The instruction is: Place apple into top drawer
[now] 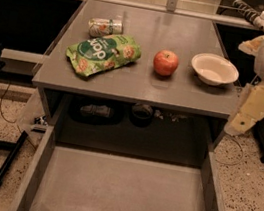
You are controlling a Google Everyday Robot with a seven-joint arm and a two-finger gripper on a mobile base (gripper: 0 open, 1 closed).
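The red apple (pixel 166 63) stands on the grey tabletop (pixel 140 86), right of the middle, between a green snack bag and a white bowl. The top drawer (pixel 126 198) is pulled out wide open below the table's front edge, and its flat grey bottom is bare. My gripper (pixel 245 117) hangs at the right edge of the view, off the table's right front corner. It is well right of the apple, past the bowl, and holds nothing that I can see.
A green snack bag (pixel 103 54) and a small can on its side (pixel 105 26) lie on the left half of the table. A white bowl (pixel 214 69) stands to the right of the apple. Dark objects sit on the shelf under the tabletop (pixel 143 114). A black stand leg (pixel 8 159) lies on the floor at left.
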